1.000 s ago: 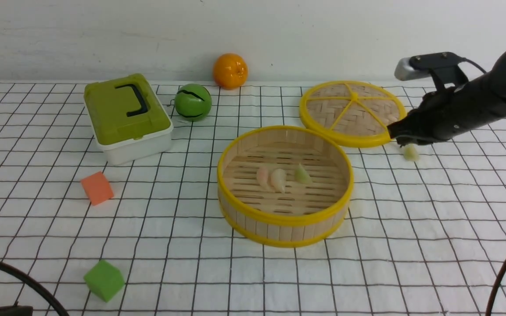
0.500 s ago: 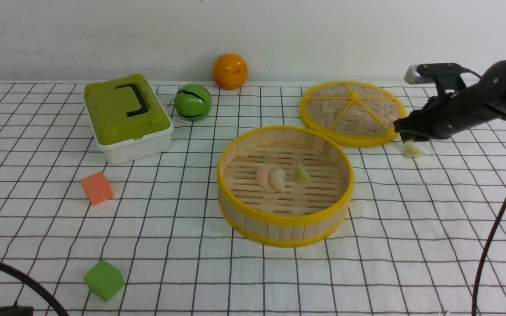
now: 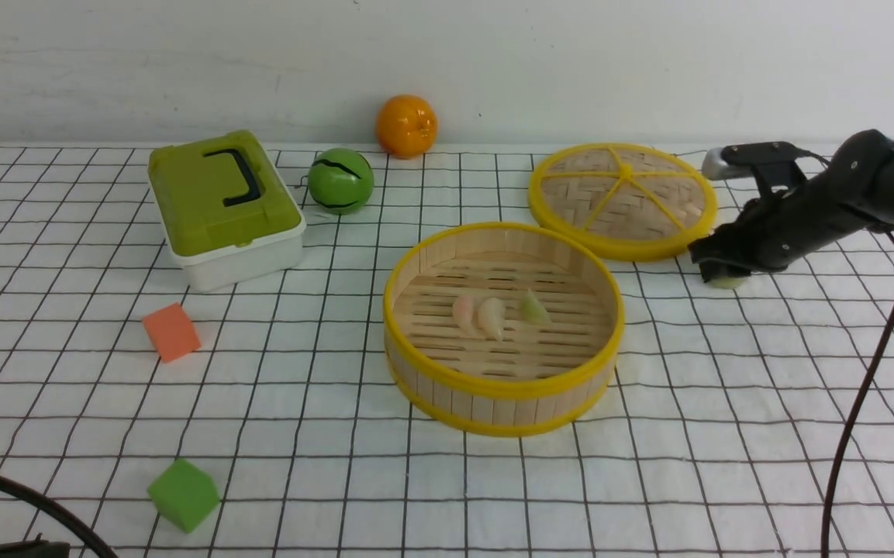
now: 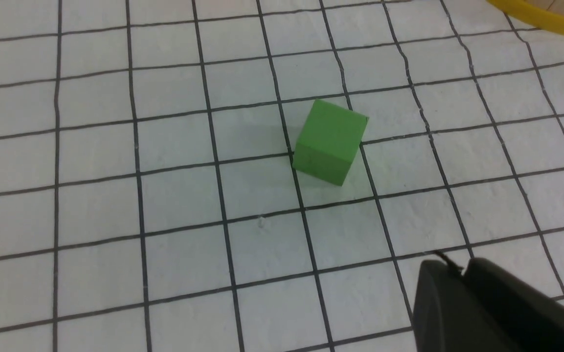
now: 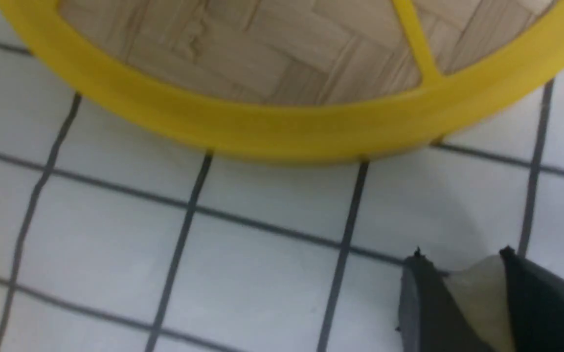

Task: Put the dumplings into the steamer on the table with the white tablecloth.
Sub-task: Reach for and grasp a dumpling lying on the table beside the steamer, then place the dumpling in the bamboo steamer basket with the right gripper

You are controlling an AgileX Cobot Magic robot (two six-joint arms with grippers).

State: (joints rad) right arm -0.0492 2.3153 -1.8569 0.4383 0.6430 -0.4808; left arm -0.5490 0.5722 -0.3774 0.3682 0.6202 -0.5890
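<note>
Nearest the front edge of the table [image 3: 726,434], at its left corner, the left gripper [image 4: 460,269] hangs well above the white tablecloth [image 3: 322,480]. Its dark fingers lie together with no gap between them and hold nothing. A green cube [image 3: 183,494] sits a little ahead of it, and an orange cube [image 3: 171,332] lies farther back on the same side. At the middle of the table stands the steamer [image 3: 505,387], with three dumplings [image 3: 493,316] lying close together on its slatted floor. Beyond it, toward the right edge, the right arm [image 3: 842,201] reaches in from that side. Its forearm slopes down and leftward, the wrist is low, and a dark cable [image 3: 857,403] droops from it toward the front edge. The right gripper [image 3: 718,271] is down at the cloth, its two fingers closed against either side of the loose dumpling [image 5: 477,293], which rests on the cloth. That spot is just beside the near right rim of the flat lid [image 3: 621,198], outside the steamer. Toward the back edge sit a green box [image 3: 222,205], a green ball [image 3: 340,180] and an orange [image 3: 406,125].
</note>
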